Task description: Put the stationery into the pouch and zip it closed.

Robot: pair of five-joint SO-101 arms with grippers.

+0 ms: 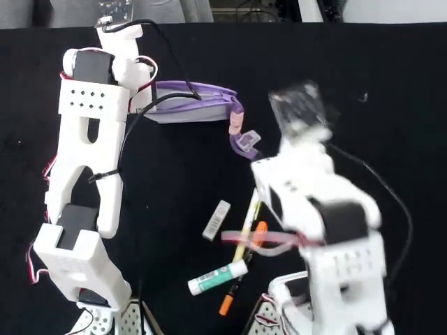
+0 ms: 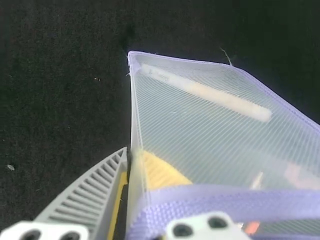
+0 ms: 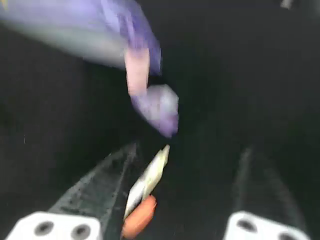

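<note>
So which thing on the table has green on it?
The fat white tube with the green label. The thin pen is yellow, the other pen orange, and the little block whitish.

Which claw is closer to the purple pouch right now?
Left. The left claw is shut on the edge of the pouch; the right claw is open, apart from it, just short of its zipper pull.

Left jaws clamped, right jaws apart.
</note>
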